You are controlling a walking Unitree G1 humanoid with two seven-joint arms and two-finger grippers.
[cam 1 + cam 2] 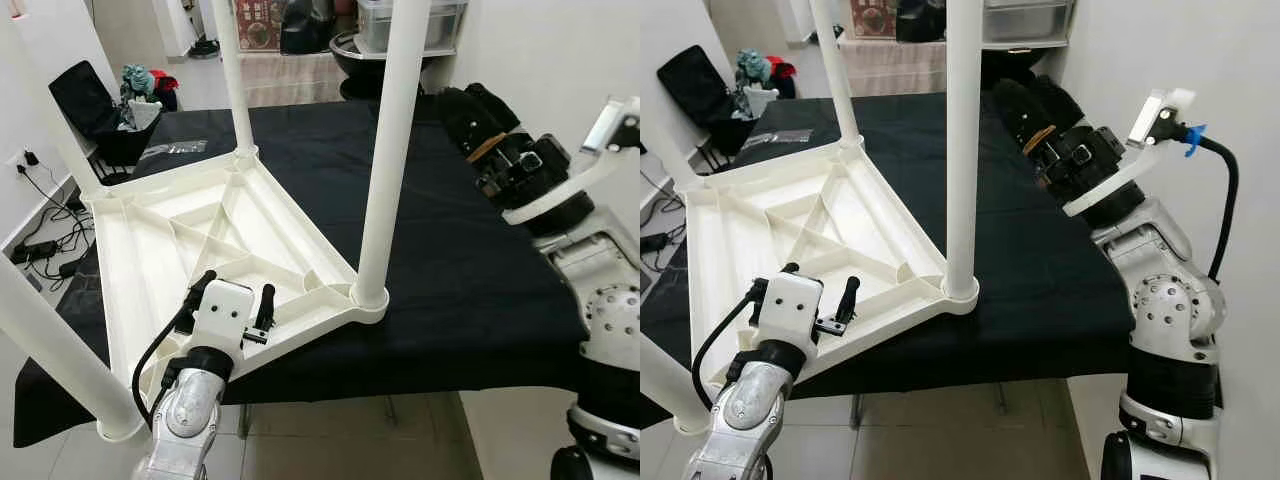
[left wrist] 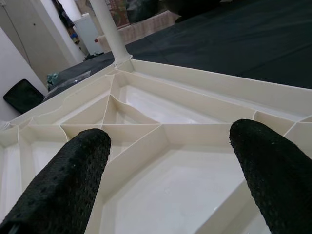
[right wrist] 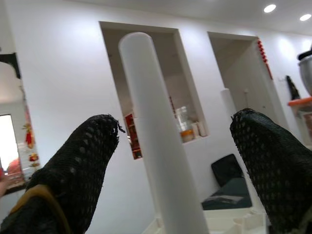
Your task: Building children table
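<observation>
The black-draped tabletop point(image 1: 470, 270) carries the children's table point(image 1: 190, 250), upside down, its ribbed white underside up and its near-left corner overhanging the edge at seven o'clock. It looks like light, stiff moulded plastic, smooth enough to slip; the ribs and rim offer the surest hold. Legs stand in the corners: the near leg point(image 1: 390, 150) at four o'clock, a far leg point(image 1: 232, 75) at twelve. The left claw point(image 2: 168, 165) hovers over the ribs, fingers wide apart, empty. The right claw point(image 3: 173, 161) at three o'clock is spread open, empty, facing the near leg. A black chair point(image 1: 95, 110) and floor cables point(image 1: 45, 235) crowd ten o'clock.
</observation>
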